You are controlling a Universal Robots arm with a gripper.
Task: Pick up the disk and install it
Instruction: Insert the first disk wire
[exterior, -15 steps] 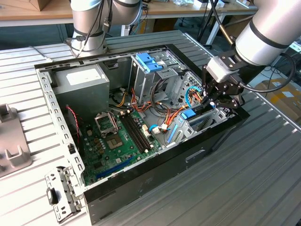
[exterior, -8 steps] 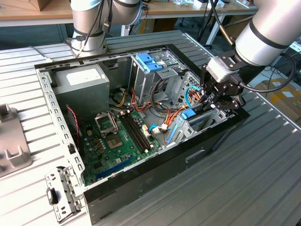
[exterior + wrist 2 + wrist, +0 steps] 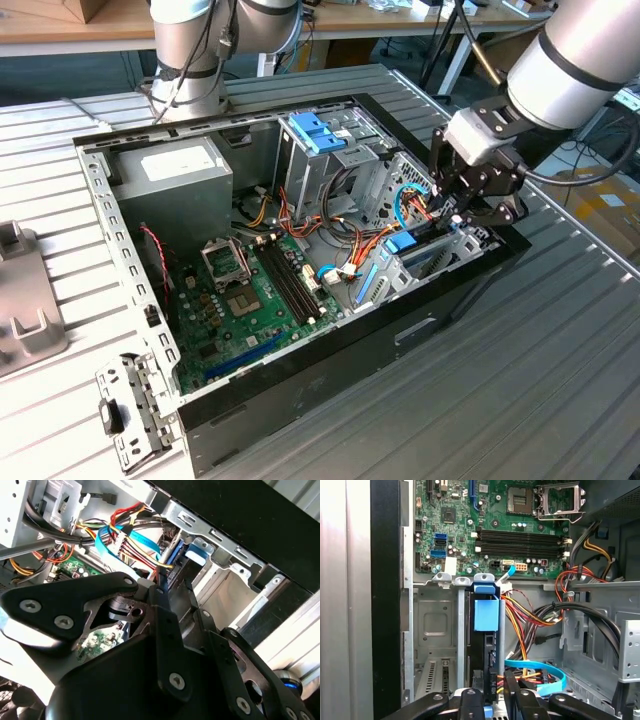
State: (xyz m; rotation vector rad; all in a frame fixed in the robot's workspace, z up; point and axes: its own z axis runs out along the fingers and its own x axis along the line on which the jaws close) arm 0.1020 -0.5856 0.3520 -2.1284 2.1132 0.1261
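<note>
The black end effector (image 3: 478, 200) hung over the corner of the open computer case (image 3: 330, 345) nearest the exterior view's right, its linkages reaching down into the drive bay there. In the first wrist view its fingertips (image 3: 472, 700) stood on either side of the end of the disk (image 3: 487, 645), which sat on edge in the slot of the grey drive cage (image 3: 432, 630), a light-blue tab (image 3: 486, 614) of its frame showing on top. The fingers were still part open around the disk's end, not yet closed on it. In the exterior view the disk's blue frame (image 3: 402, 243) lay just below the end effector, inside the case.

Beside the slot ran a bundle of red, yellow and orange power wires (image 3: 540, 615) and a flat blue data cable (image 3: 545, 672). Beyond the cage lay the green motherboard (image 3: 240, 300) with its empty processor socket (image 3: 222, 262) and black memory slots (image 3: 520, 539). A grey power supply box (image 3: 175, 190) occupied the far corner of the case, and a second cage with blue tabs (image 3: 318, 135) stood beside it. The case rested on a ribbed metal tabletop (image 3: 560, 380).
</note>
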